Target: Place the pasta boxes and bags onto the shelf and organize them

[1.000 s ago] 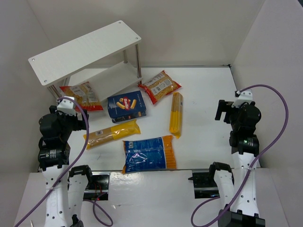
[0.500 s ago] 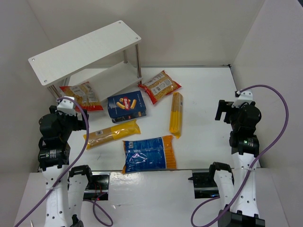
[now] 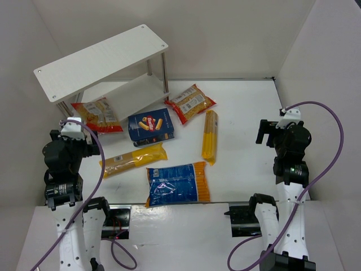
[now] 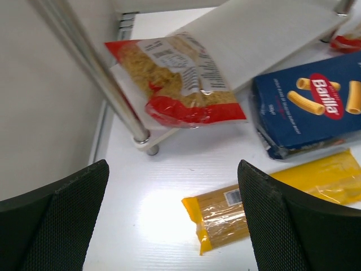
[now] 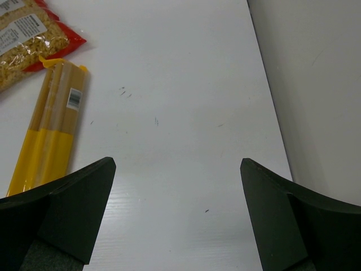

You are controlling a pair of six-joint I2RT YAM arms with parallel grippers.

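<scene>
Pasta packages lie spread on the white tabletop (image 3: 242, 113) in front of the shelf (image 3: 101, 59). One red-edged bag (image 4: 180, 79) overlaps the near corner of the lower board (image 4: 271, 34), beside a post (image 4: 95, 73). The other red-edged bag (image 3: 192, 102) lies near the right posts. The dark blue box (image 3: 150, 127) sits between them. One yellow pack (image 3: 133, 158) and the blue-orange bag (image 3: 177, 183) lie nearer the arms, with the second yellow pack (image 3: 210, 135) to the right. Left end effector (image 4: 172, 169) and right end effector (image 5: 177, 164) both hang spread wide, gripping nothing.

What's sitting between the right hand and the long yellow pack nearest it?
Nothing: only bare table separates the right hand from the long yellow pack, per the right wrist view.
</scene>
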